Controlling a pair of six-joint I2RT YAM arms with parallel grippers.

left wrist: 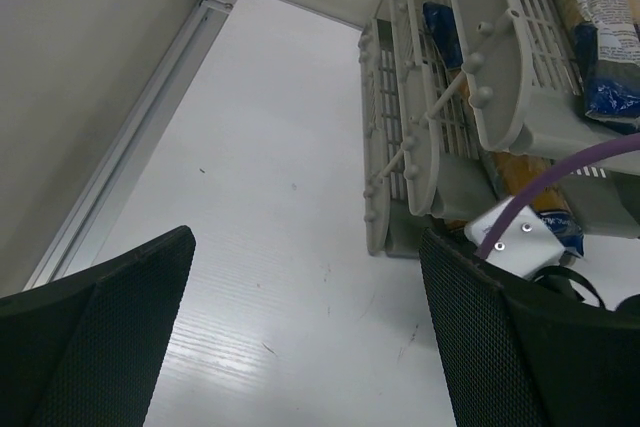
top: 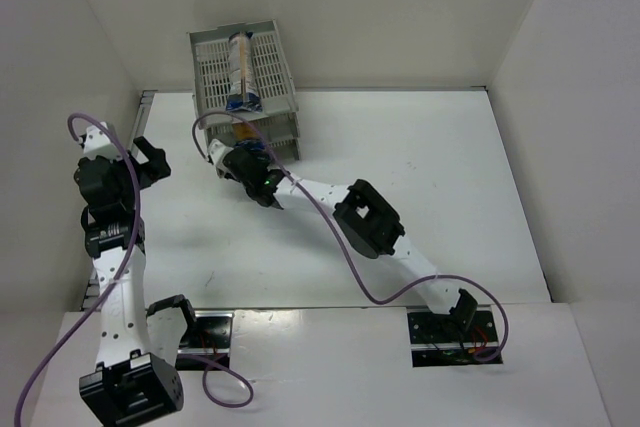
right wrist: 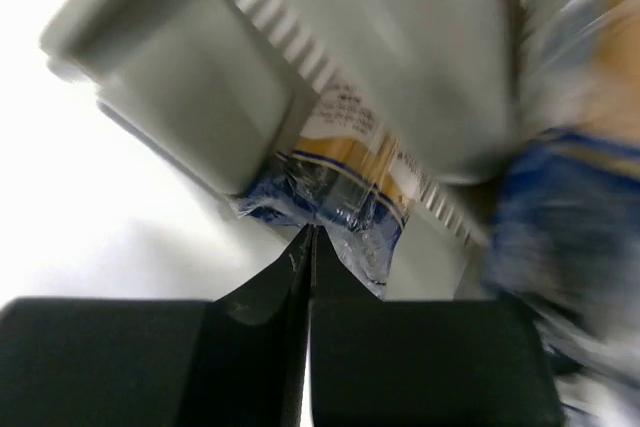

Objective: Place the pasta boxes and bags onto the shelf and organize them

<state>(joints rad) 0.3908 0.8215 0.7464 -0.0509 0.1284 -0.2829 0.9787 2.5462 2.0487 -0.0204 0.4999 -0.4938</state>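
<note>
The grey shelf stands at the back of the table. One spaghetti pack lies on its top tier. A second pack sticks out of a lower tier by its blue end. My right gripper is shut, and its tips touch that blue end at the shelf's front. In the left wrist view the shelf holds the top pack and the second pack in a tier below. My left gripper is open and empty, left of the shelf.
White walls close in the table on three sides, with a metal rail along the left wall. The right arm's elbow stretches across the middle of the table. A purple cable hangs near the shelf's front.
</note>
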